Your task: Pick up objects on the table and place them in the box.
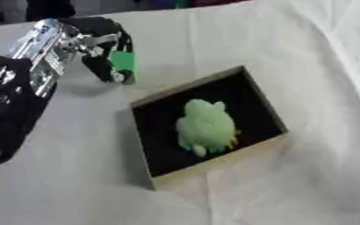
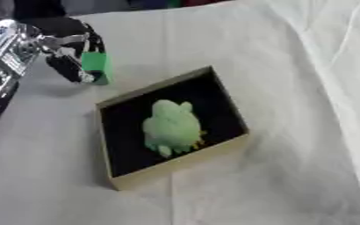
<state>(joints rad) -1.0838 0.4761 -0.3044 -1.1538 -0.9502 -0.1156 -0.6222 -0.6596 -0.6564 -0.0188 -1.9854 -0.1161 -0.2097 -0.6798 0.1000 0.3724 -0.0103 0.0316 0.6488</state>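
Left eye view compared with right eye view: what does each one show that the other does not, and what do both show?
Only the left eye view shows the long black forearm running down its left edge to the lower corner. Only the right eye view shows more bare cloth to the right of the box. Both show the left robot hand with its fingers curled around a green block, and a box with a pale green toy inside.
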